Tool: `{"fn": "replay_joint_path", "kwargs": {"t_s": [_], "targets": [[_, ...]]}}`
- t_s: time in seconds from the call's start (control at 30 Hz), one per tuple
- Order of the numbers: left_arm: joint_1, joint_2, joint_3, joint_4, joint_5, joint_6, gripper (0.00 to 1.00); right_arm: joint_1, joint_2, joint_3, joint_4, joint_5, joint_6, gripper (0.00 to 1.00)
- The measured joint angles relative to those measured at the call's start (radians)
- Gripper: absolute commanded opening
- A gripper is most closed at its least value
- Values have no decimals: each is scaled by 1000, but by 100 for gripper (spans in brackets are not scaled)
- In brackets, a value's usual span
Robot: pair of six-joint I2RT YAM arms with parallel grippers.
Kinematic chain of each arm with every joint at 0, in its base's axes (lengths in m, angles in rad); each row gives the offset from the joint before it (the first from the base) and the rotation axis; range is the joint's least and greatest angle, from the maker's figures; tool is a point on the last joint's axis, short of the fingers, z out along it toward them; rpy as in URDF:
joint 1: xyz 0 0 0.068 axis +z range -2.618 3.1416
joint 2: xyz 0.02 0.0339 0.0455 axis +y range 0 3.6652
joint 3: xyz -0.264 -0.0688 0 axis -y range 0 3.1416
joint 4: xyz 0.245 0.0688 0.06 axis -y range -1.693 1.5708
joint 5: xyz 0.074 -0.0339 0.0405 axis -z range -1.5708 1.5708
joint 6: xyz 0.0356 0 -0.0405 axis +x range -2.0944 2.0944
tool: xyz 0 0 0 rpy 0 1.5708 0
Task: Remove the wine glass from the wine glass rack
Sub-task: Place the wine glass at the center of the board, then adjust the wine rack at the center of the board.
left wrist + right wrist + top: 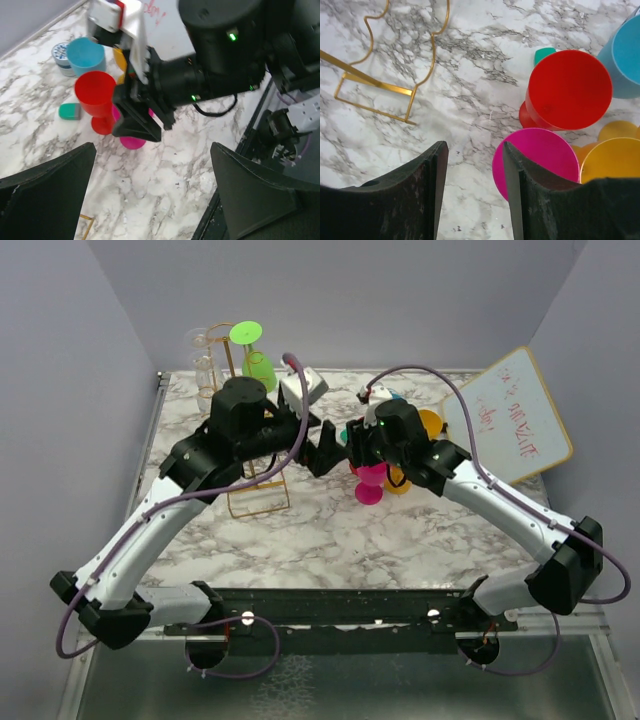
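Your left end effector (152, 165) is spread wide, empty, near the wine glass rack (379, 86), where a green wine glass (262, 368) hangs inverted. Your right end effector (474, 150) is released, the pink wine glass (540, 150) upright on the bench (470, 75) beside its finger: rise straight, not sideways.

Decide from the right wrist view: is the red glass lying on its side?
No, the red glass stands upright, open mouth facing up.

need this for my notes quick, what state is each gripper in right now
left gripper: open, holding nothing
right gripper: open, holding nothing
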Motion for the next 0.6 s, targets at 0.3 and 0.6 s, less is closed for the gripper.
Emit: {"fn": "replay_joint_path", "kwargs": {"t_s": [0.3, 0.6], "targets": [[273, 192, 331, -46, -35, -34, 99, 0, 13, 35, 57, -1, 183, 57], [404, 136, 322, -86, -304, -130, 95, 0, 83, 163, 90, -24, 228, 57]]}}
